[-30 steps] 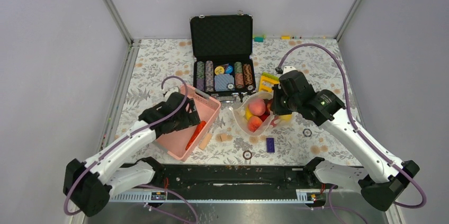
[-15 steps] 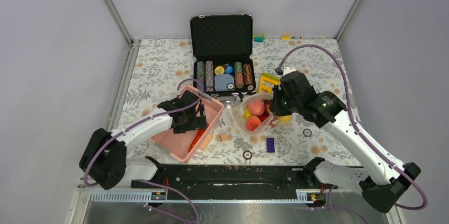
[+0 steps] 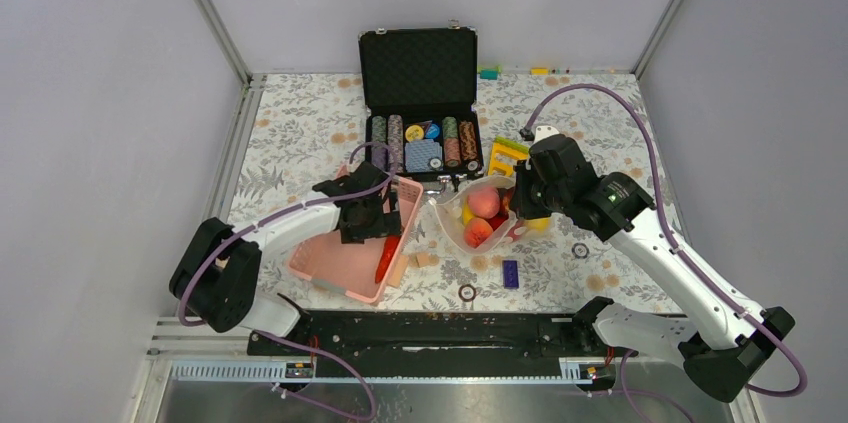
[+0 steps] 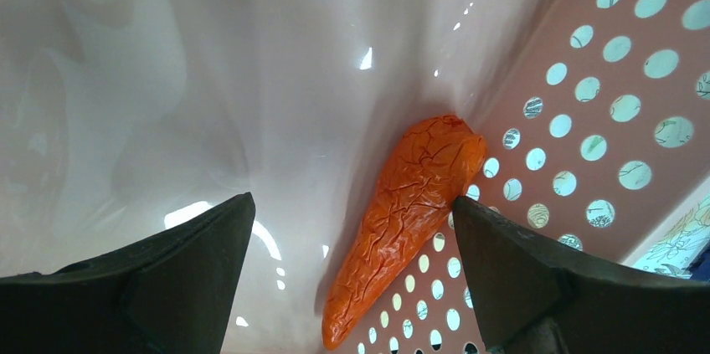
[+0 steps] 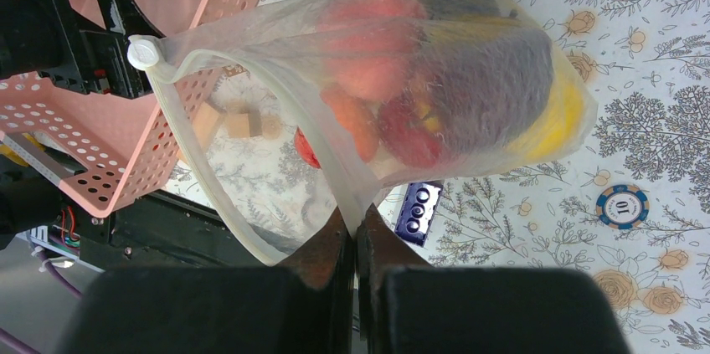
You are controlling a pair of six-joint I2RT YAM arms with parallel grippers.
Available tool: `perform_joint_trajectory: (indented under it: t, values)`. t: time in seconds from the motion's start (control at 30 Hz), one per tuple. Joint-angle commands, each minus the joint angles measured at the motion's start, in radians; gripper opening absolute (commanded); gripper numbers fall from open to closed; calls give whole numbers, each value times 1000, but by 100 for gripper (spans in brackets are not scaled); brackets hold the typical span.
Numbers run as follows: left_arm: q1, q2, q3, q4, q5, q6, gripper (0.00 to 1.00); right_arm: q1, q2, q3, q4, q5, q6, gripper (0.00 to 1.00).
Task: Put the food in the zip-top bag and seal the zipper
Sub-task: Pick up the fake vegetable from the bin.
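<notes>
The zip-top bag stands open on the table with peach, red and yellow food inside. My right gripper is shut on the bag's edge and holds it up. The zipper strip hangs loose, with its white slider near the basket. My left gripper is open inside the pink basket. An orange carrot lies between its fingers along the holed basket wall. The carrot also shows in the top view.
An open black case of poker chips stands behind the bag and basket. Small wooden blocks, a blue brick and loose chips lie in front. A yellow-green item lies beside the case.
My left gripper has moved down in the basket to the carrot, and the basket has shifted and turned under it. My right gripper still holds the bag in the same place.
</notes>
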Motion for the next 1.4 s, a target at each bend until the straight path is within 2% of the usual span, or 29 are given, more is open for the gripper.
perform_joint_trajectory:
  t: [0.0,0.13,0.33,0.5,0.6,0.77,0.87,1.13,1.2,1.37]
  values:
    - [1,41,30,20,-25,12,89,-6,-10,4,37,13,-16,1]
    - [0,7,20,126,88,5,88,-6,-8,2,40,7,-14,1]
    - [1,14,33,147,65,-10,82,-6,-15,-2,44,8,-13,1]
    - [1,81,42,169,120,4,76,-6,-13,-1,45,6,-13,1]
    - [-1,124,49,166,110,0,67,-6,-13,-1,45,6,-13,1]
    - [-14,146,55,106,-11,-12,55,-6,-14,-1,44,11,-14,1]
    - [-27,150,69,63,-78,-18,41,-6,-12,-1,45,11,-13,1]
    - [-28,107,108,20,-118,-34,3,-8,-25,-4,46,19,-9,1]
    - [-29,75,126,4,-138,-37,0,-8,-32,-8,51,18,-4,1]
    - [-31,-65,175,-29,-188,-40,0,-16,-52,-16,65,19,23,1]
